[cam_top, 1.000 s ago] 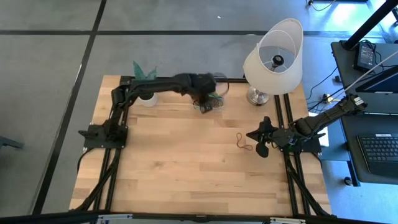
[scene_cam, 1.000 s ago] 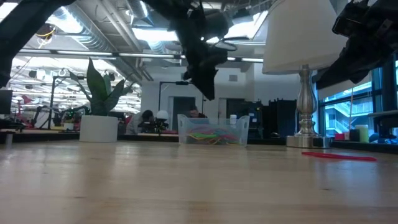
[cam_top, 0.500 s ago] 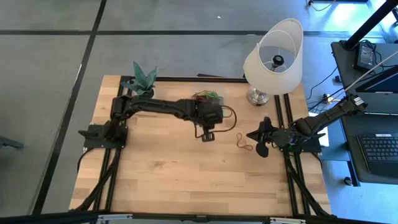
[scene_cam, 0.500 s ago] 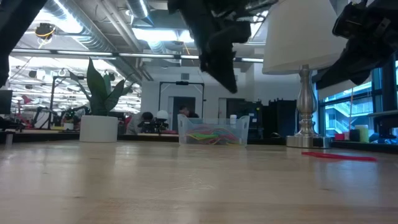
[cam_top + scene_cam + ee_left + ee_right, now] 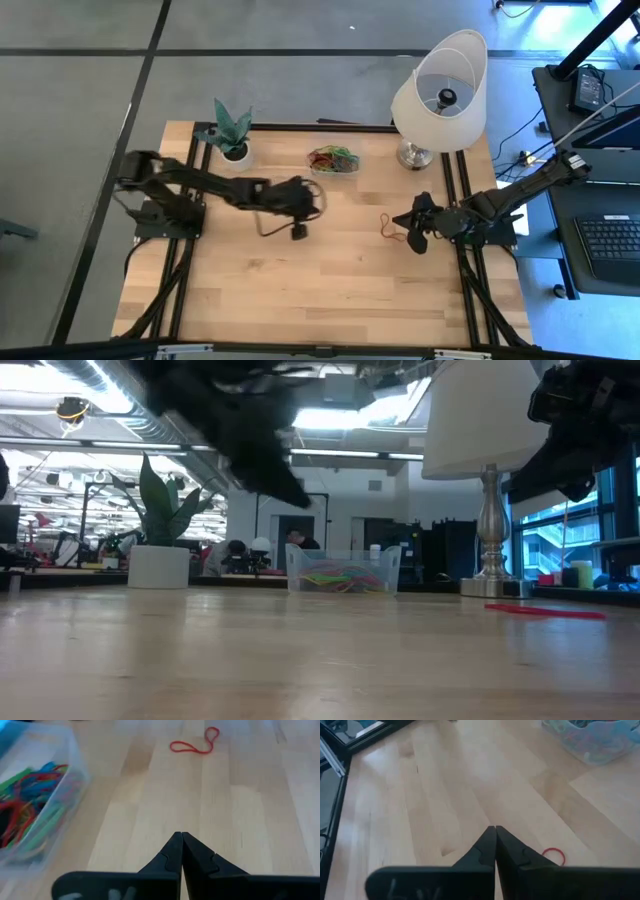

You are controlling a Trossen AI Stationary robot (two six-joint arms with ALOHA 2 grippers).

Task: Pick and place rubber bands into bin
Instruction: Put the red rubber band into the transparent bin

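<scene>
1. Left pincer [image 5: 299,232] pressed together, empty, above mid-counter [image 5: 300,290], apart from the bin [image 5: 333,162].
2. Right pincer [image 5: 414,236] pressed together, empty, near the counter's right edge, just beside a loose red rubber band [image 5: 390,228].
3. Bin by the far edge, between plant pot [image 5: 236,153] and lamp [image 5: 438,85], holding mixed rubber bands [image 5: 25,815].

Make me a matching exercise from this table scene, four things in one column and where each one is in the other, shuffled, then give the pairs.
1. bin
2. red rubber band
3. left gripper
4. lamp

A. loose on the wood, beside the right gripper
B. far right corner of the table
C. far edge, filled with coloured bands
D. shut, above the table's middle

Pairs: 1-C, 2-A, 3-D, 4-B
</scene>
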